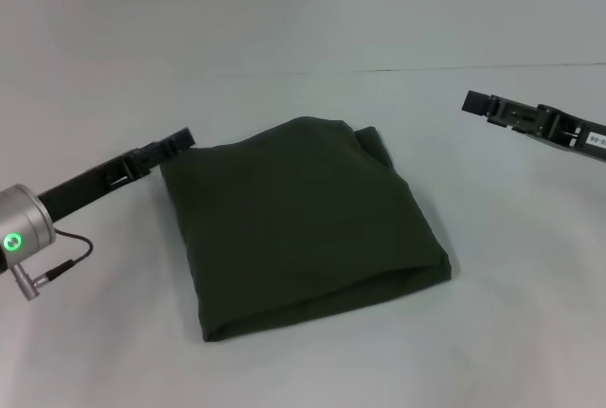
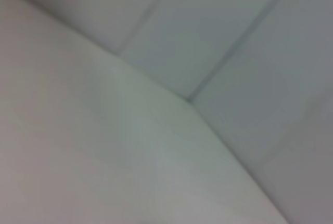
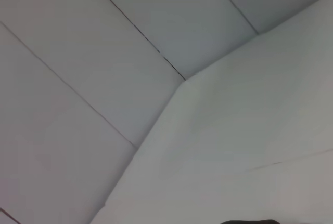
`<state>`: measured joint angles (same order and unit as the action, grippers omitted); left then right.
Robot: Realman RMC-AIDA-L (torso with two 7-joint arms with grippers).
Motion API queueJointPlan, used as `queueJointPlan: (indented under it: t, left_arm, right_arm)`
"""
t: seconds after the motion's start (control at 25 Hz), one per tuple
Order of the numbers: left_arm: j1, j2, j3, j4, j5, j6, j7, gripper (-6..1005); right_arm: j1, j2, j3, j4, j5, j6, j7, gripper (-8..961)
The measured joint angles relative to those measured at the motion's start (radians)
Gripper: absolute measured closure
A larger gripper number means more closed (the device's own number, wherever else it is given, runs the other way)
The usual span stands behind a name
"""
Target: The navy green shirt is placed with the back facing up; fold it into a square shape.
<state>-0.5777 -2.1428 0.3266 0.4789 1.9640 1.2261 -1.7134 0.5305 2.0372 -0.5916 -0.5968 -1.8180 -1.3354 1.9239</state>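
— On the white bench [image 1: 492, 332], where is the navy green shirt [image 1: 303, 223]?
— Mid-bench, folded roughly square; left tool [image 1: 180, 140] touches its far-left corner, grip state I cannot tell; right tool [image 1: 478, 103] hangs well apart, likewise unclear.
— Advice?
— Square that loose far edge gently; avoid dragging layers.

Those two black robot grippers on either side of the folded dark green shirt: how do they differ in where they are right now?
The left gripper reaches right up to the far left corner of the folded dark olive-green shirt, while the right gripper stands well clear of it over the bare white table. The left gripper sits lower in the head view; the right gripper is higher and farther back. Both are black and point inward toward the shirt; the right one holds nothing, while whether the left one grips the cloth I cannot tell.
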Motion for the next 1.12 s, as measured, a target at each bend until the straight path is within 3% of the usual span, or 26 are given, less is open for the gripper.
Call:
queueJointPlan:
  t: [0.28,0.68,1.12]
  left_arm:
    - [-0.018,0.001,0.019,-0.006,0.006,-0.143,-0.150,187]
    - [-0.038,-0.001,0.100,-0.029,0.008,-0.271,-0.150,186]
    - [-0.058,-0.007,0.150,-0.042,0.008,-0.312,-0.147,187]
  right_arm:
    - [0.002,-0.011,-0.003,0.000,-0.005,0.004,0.013,47]
    - [0.025,-0.017,-0.003,-0.001,-0.006,0.006,0.019,46]
    - [0.028,-0.017,-0.001,-0.002,-0.007,0.006,0.020,47]
